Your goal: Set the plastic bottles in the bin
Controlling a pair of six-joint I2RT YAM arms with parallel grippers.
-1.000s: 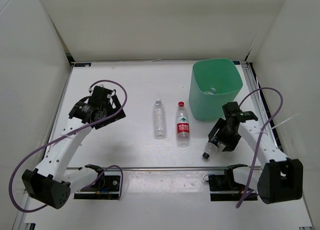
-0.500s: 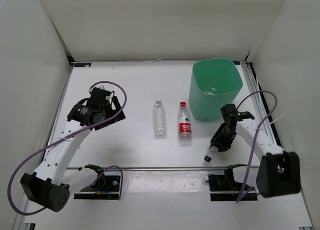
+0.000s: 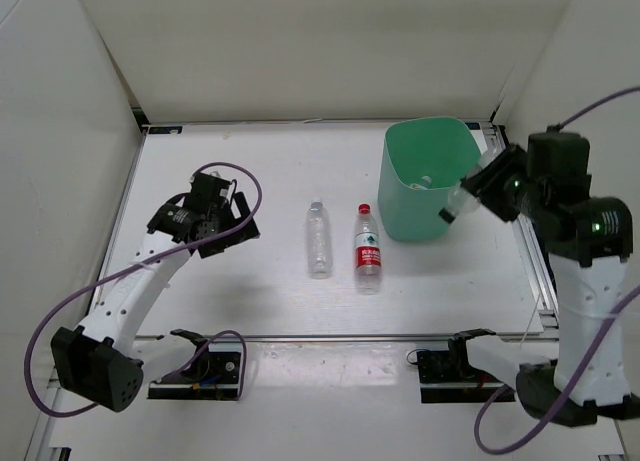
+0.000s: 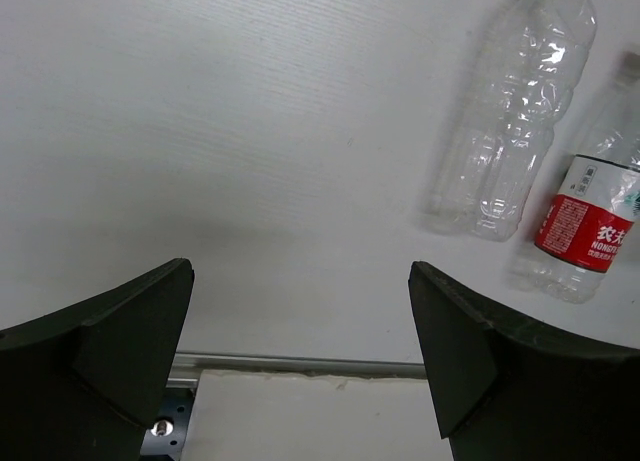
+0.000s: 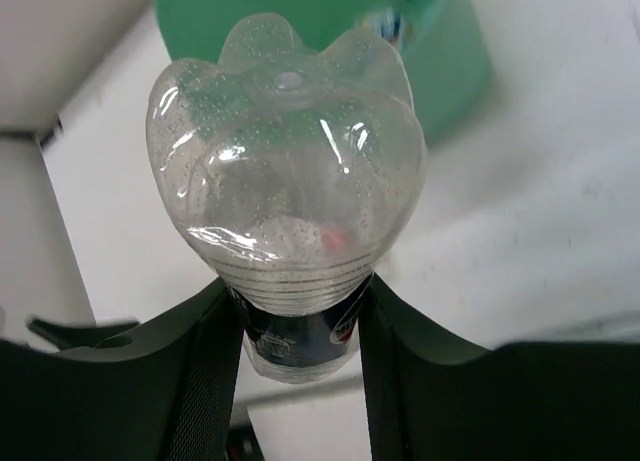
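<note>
Up at the right, the right claw (image 3: 482,189) is clamped on a dark-label bottle (image 3: 458,204), raised above the surface (image 3: 250,171) at the right rim of the bin (image 3: 393,176). In the right wrist view the two fingers (image 5: 205,331) press the labelled waist of this bottle (image 5: 285,171), its lobed base facing the camera and the green bin (image 5: 445,51) beyond it. A fourth bottle (image 3: 423,181) shows as a small pale shape inside the bin.

Left of the bin, the plain bottle (image 3: 319,239) and the red bottle (image 3: 367,249) lie side by side on the surface, near each other but apart.

The left claw (image 3: 222,221) hangs over the left part of the surface with its jaws spread wide and nothing between them; its wrist view shows both lying bottles off to the right.
</note>
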